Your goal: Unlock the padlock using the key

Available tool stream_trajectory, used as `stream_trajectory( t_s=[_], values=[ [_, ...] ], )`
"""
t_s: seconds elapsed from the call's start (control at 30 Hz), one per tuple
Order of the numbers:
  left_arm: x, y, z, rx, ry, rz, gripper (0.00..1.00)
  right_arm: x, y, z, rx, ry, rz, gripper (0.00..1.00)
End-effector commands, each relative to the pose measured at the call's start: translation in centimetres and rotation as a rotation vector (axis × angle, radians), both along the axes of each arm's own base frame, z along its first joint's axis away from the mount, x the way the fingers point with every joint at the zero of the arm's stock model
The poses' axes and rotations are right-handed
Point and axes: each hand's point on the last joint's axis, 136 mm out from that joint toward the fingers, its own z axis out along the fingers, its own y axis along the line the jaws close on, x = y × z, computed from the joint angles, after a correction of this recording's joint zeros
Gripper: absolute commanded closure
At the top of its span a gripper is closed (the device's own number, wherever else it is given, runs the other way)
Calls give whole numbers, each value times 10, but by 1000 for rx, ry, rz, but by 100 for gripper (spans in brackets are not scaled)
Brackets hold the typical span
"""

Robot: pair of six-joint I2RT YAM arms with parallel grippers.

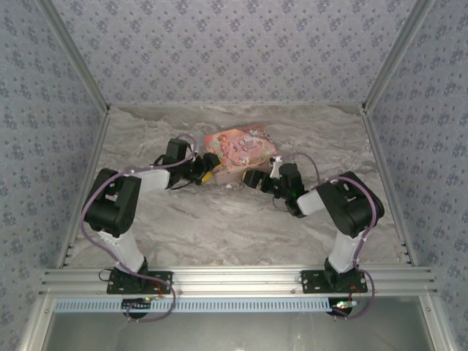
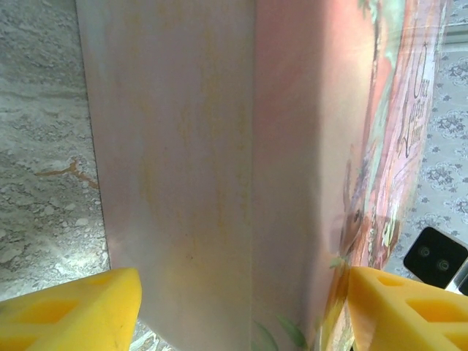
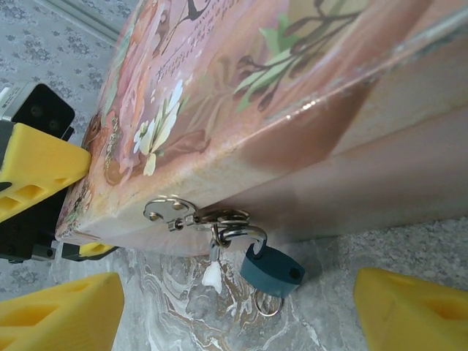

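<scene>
A small teal metal padlock (image 3: 272, 269) is hanging open, low centre, from a pink illustrated box (image 3: 292, 88). The left gripper (image 2: 241, 296) is seemingly clamping the box. The right gripper (image 3: 241, 314) is hovering, jaws apart and empty, and the padlock is already unlocked.

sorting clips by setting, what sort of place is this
Probably a purpose-built robot test cell, not a lived-in room: floral wallpaper panels in a metal frame box in a marble-look tabletop, and the left arm and right arm are bolted to an aluminium rail at its near edge.

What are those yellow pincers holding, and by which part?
The left pincer appears to clamp the pink illustrated box by one corner, fingers on opposite sides. The open right pincer holds nothing; the blue-teal padlock hangs untouched.
</scene>
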Motion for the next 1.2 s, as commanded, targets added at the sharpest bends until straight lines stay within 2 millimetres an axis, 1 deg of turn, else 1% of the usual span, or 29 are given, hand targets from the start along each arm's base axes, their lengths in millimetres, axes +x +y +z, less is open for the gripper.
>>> stream_trajectory(
  t_s=[0.0, 0.23, 0.43, 0.7, 0.8, 1.17],
  values=[
    [-13, 9, -20, 58, 54, 12, 27, 11, 5, 10, -15, -96, 1, 17],
    [-14, 8, -19, 57, 51, 10, 28, 14, 15, 20, 9, -174, 44, 16],
    [-15, 8, -19, 62, 50, 10, 28, 14, 23, 21, 32, -188, 71, 17],
    [-15, 8, -20, 64, 52, 8, 29, 11, 31, 25, 73, -192, 113, 25],
    [-15, 8, -20, 64, 51, 8, 29, 11, 31, 24, 74, -189, 113, 32],
    [-15, 8, -20, 65, 53, 8, 29, 7, 28, 23, 101, -189, 116, 37]
  ],
)
